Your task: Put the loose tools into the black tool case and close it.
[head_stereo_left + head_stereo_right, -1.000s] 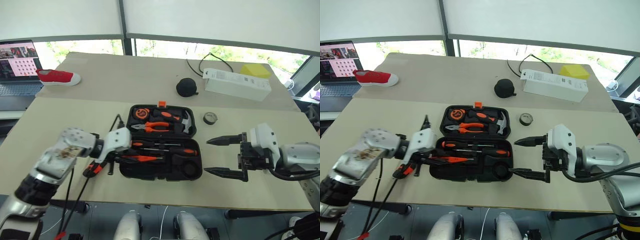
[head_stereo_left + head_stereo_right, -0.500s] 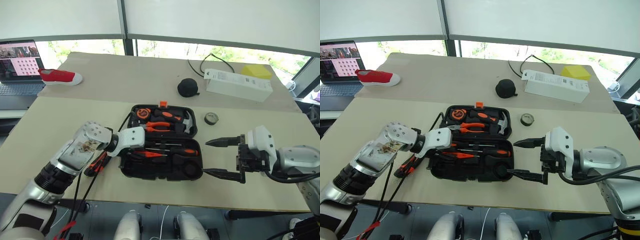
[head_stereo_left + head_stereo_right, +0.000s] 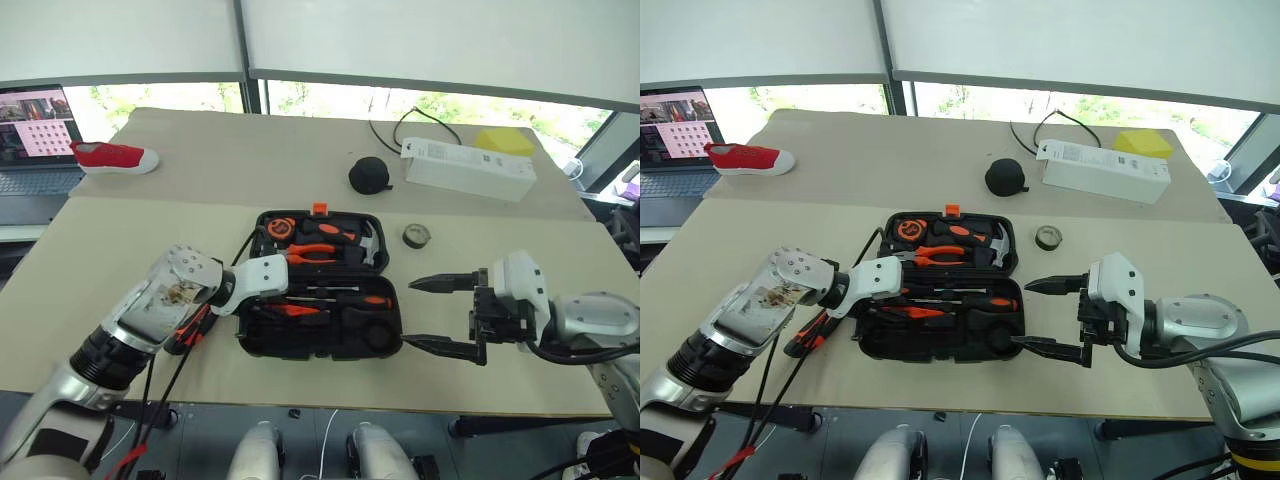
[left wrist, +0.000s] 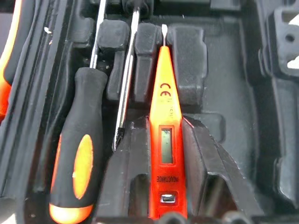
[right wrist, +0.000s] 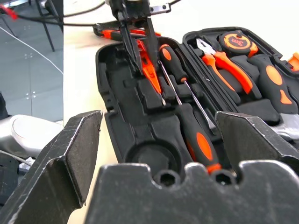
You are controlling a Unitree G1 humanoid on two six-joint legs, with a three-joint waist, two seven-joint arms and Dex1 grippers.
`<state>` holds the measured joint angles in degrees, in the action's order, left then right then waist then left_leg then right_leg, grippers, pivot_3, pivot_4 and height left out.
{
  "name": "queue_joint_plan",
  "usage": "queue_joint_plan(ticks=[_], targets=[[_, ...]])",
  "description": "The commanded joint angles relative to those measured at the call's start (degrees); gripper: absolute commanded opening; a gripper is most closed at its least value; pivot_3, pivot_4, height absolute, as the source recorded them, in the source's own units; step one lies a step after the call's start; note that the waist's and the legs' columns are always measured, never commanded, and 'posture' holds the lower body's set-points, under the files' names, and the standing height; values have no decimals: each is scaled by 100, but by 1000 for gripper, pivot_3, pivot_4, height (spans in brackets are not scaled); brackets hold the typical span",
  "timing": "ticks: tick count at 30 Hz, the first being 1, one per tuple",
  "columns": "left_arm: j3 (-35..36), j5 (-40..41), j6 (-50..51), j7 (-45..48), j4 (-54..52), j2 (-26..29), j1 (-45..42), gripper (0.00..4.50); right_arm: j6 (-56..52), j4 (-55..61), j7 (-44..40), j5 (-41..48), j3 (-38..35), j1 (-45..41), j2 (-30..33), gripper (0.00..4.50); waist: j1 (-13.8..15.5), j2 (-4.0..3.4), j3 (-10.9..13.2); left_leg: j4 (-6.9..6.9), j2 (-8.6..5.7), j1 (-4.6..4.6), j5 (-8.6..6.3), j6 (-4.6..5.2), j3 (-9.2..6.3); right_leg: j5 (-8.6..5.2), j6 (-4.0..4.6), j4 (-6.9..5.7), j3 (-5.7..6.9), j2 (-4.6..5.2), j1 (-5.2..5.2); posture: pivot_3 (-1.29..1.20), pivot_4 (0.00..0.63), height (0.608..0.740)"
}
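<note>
The black tool case [image 3: 250, 340] lies open at the table's middle. Two screwdrivers [image 3: 372, 300] lie in its near half. My left gripper [image 3: 268, 306] reaches into that half from the left, open a little. Its fingers [image 4: 126, 172] stand close on either side of the slim orange tester screwdriver [image 4: 166, 140], which lies in its recess. The utility knife [image 3: 190, 328] lies on the table beside the case, under my left arm. The dark tape roll [image 3: 417, 235] sits right of the case. My right gripper [image 3: 412, 312] hovers wide open at the case's right edge.
Pliers [image 3: 318, 254], a hammer and a tape measure [image 3: 283, 227] fill the case's far half. Behind it are a round black pouch [image 3: 368, 175], a white box [image 3: 468, 168], a yellow block and a black cable. A red shoe [image 3: 115, 158] and a laptop [image 3: 30, 130] are far left.
My left gripper has moved rightward from the case's left edge into its near half. The right gripper has kept still.
</note>
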<state>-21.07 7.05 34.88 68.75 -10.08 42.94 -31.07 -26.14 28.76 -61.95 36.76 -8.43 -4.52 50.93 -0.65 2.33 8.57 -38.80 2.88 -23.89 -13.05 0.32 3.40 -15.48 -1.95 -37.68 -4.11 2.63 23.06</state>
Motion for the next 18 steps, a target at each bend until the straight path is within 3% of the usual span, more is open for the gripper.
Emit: queue_joint_plan(ticks=[1,9,12,17,18], targets=[[680,541,-778,136,-36,-125,112,2812,5,162,-71,162,-122,-24,12,4500,11,0,0,-1,0,-5,0,0,0,0,0,0,1,0,2,0,150,740],[1313,849,-1686,378,220,63,357,2812,-74,161,-104,234,-140,-70,49,4500,11,-1,0,-6,1,-15,0,0,-3,1,1,-3,5,1,9,0,150,740],[1267,864,-1865,279,545,-149,421,2071,-76,144,-97,210,-83,-140,9,4500,18,-1,0,-7,0,-15,0,0,-3,1,1,-2,5,1,8,0,150,740],[1085,663,-2214,203,1017,-342,640,83,-51,114,-107,185,-62,-190,-18,4500,24,0,1,-8,-1,-17,0,0,-3,1,1,-2,6,1,8,0,150,740],[1069,653,-2252,194,1034,-353,697,19,-52,111,-102,185,-66,-197,-20,4500,23,0,0,-8,0,-17,0,0,-3,1,1,-2,6,1,8,0,150,740]])
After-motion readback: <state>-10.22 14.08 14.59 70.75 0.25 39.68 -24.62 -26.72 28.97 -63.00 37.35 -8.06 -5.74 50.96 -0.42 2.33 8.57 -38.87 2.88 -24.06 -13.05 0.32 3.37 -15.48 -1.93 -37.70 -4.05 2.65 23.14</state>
